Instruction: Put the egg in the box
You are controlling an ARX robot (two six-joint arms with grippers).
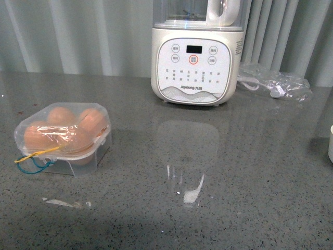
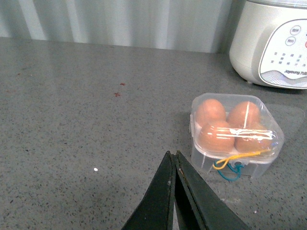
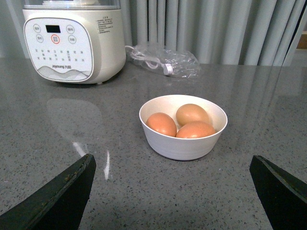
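The box [image 1: 63, 136] sits on the near left of the grey surface [image 1: 208, 198], lid down, with four eggs [image 2: 230, 127] visible in its cells. A white bowl [image 3: 183, 126] holding three more eggs sits to the right, near the blender [image 1: 197, 52]. The left claw [image 2: 173, 167] is pressed together beside the box and the right claw [image 3: 172, 191] is spread wide before the bowl, holding nothing; the box appears full, so any further loading calls for opening the lid first.

On the white appliance [image 1: 197, 61] in front of me I can read the brand "Joyoung", printed low on its control panel below the small dark display. Its button captions are too small to read.
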